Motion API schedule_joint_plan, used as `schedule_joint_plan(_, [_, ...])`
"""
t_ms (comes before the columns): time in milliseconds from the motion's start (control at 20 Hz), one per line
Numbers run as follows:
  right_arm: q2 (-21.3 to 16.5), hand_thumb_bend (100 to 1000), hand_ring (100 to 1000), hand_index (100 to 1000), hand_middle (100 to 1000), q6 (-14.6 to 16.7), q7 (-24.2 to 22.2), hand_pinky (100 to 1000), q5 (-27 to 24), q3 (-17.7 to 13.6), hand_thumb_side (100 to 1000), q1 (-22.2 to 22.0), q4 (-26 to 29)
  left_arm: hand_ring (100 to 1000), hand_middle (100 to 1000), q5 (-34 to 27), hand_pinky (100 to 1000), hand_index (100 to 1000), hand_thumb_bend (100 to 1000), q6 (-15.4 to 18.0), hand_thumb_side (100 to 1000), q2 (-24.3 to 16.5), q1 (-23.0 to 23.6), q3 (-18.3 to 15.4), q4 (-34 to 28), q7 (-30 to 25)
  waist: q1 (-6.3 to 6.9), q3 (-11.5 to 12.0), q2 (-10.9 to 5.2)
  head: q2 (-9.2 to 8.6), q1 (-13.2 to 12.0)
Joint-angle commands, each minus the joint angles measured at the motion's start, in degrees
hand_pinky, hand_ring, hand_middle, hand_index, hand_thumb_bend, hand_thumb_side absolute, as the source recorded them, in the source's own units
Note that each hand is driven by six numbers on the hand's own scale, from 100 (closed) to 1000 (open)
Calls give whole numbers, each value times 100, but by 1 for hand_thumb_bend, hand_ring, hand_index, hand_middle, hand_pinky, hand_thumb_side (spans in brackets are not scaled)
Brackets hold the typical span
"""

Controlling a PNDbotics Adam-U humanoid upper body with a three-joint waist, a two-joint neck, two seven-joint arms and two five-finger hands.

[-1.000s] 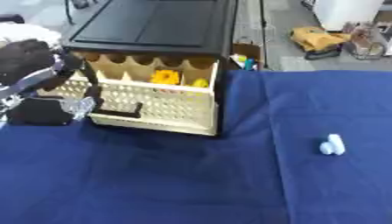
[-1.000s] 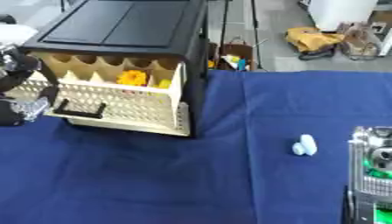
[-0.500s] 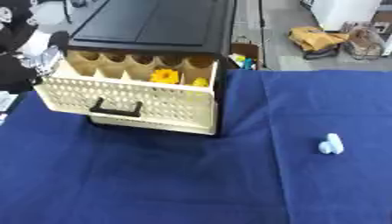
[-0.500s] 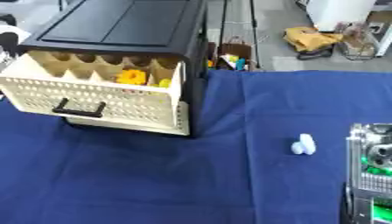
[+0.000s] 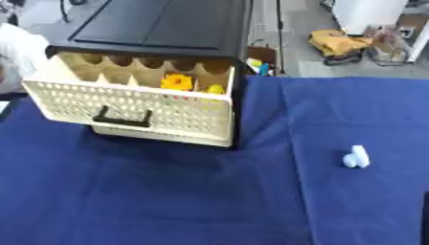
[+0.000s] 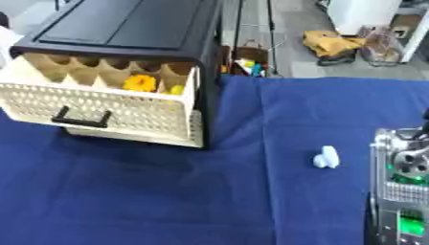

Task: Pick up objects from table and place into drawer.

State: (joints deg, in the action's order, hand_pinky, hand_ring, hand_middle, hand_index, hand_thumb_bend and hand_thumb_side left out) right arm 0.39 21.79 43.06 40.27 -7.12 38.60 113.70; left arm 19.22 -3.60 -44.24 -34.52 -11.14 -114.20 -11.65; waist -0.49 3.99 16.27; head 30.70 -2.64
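A black cabinet stands at the back left of the blue cloth. Its cream perforated drawer is pulled out, black handle facing me. Inside lie a yellow flower-like object and a smaller yellow piece. A small pale blue-white object lies on the cloth to the right, apart from everything. Silver and green parts of my right hand show at the lower right edge of the right eye view, near that object. My left hand is out of sight.
Beyond the table's far edge the floor holds a yellow bag, a white box and small coloured items behind the cabinet. Something white shows at the left edge beside the drawer.
My left hand, which was at the drawer's front a second ago, has risen and left the view. The drawer stayed as far out as it was.
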Motion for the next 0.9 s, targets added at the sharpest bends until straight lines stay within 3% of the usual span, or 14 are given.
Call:
schedule_joint_plan(50, [-294, 100, 777, 760, 557, -205, -172, 739, 112, 2, 1000, 170, 88, 671, 685, -270, 475, 971, 349, 236, 968, 61, -150, -252, -39, 271, 13, -24, -110, 27, 119])
schedule_joint_plan(200, [-562, 100, 806, 800, 567, -446, -412, 766, 324, 88, 1000, 392, -109, 737, 739, -512, 578, 971, 360, 477, 978, 211, -179, -172, -39, 513, -15, -83, -125, 46, 128])
schedule_joint_plan(350, [-927, 239, 832, 839, 599, -689, -655, 786, 563, 270, 1000, 727, -478, 760, 762, -755, 621, 975, 365, 720, 993, 415, -151, -4, -39, 755, -38, -160, -152, 82, 89])
schedule_joint_plan(450, [-1174, 281, 836, 850, 611, -843, -809, 792, 717, 423, 1000, 945, -727, 763, 766, -909, 626, 976, 361, 874, 998, 551, -119, 91, -39, 910, -42, -210, -169, 120, 62])
schedule_joint_plan(700, [-1795, 481, 845, 890, 683, -1225, -1192, 803, 1099, 961, 1000, 1457, -1347, 779, 776, -1292, 657, 972, 361, 1257, 1000, 918, -55, 182, -39, 1292, -91, -361, -193, 147, -38])
schedule_joint_plan(900, [-2271, 555, 852, 902, 709, -1518, -1484, 805, 1392, 1431, 1000, 1766, -1823, 775, 774, -1584, 656, 968, 345, 1549, 1000, 1071, 63, 400, -39, 1585, -111, -443, -195, 135, -94])
